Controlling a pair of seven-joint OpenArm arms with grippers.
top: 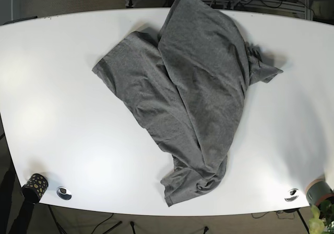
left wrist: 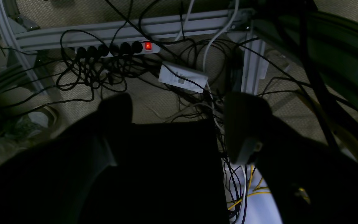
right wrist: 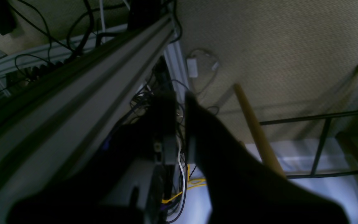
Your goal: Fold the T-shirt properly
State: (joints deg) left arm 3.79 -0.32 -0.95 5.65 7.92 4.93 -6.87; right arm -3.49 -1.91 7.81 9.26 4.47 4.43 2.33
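White desk (top: 62, 114) carries a dark dotted cup (top: 35, 186) at its near corner; power strip (left wrist: 117, 49), switch lit red, lies among tangled cables (left wrist: 104, 71) on carpet.

We see the left pincer (left wrist: 179, 105) as two broad, dark, rounded fingers (left wrist: 117, 109), nearly black in the dim light. One finger carries a paler grey patch with a small round fastener near its base. The right pincer (right wrist: 180, 105) has two dark, tapering fingers (right wrist: 197, 118), each with a narrow grey strip along its inner face. A light grey housing sits behind them. Parts of both arms appear at the top edge of the base view.
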